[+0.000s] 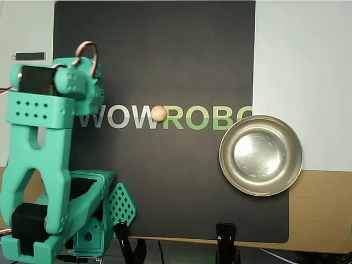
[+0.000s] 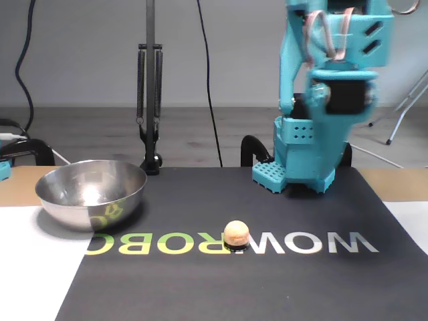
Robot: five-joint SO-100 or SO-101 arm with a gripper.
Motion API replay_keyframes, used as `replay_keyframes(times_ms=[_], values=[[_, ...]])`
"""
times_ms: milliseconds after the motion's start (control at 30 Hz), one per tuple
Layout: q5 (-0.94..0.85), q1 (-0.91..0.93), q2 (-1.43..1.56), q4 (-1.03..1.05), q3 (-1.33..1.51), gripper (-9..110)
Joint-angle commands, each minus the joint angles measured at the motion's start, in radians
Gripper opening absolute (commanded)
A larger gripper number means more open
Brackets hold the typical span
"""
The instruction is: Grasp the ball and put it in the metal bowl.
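The ball (image 1: 159,114), a small pale tan sphere, lies on the black mat between the printed letters W and R; it also shows in the fixed view (image 2: 236,234). The metal bowl (image 1: 260,187) stands empty on the mat's right edge in the overhead view, and at the left in the fixed view (image 2: 87,207). My teal arm is folded at the overhead view's left. My gripper (image 1: 113,212) hovers over the mat's left side in the overhead view, left of the ball, and looks shut and empty; it also shows in the fixed view (image 2: 274,179).
The black mat (image 1: 165,55) lies on white sheets (image 1: 302,55) over a wooden table. Two black clamps (image 1: 226,236) hold the mat's bottom edge in the overhead view. A black stand (image 2: 150,100) and cables rise behind the bowl in the fixed view.
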Motion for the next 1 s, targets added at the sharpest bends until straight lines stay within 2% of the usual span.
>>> replay_keyframes(times_ms=[0,500,767,967], values=[[-0.118,0.031,-0.008,-0.023,-0.026,0],[-0.896,0.103,-0.006,-0.015,0.110,0],[-1.186,0.181,-0.015,-0.017,0.129,0],[-1.279,0.255,-0.018,-0.026,0.129,0]])
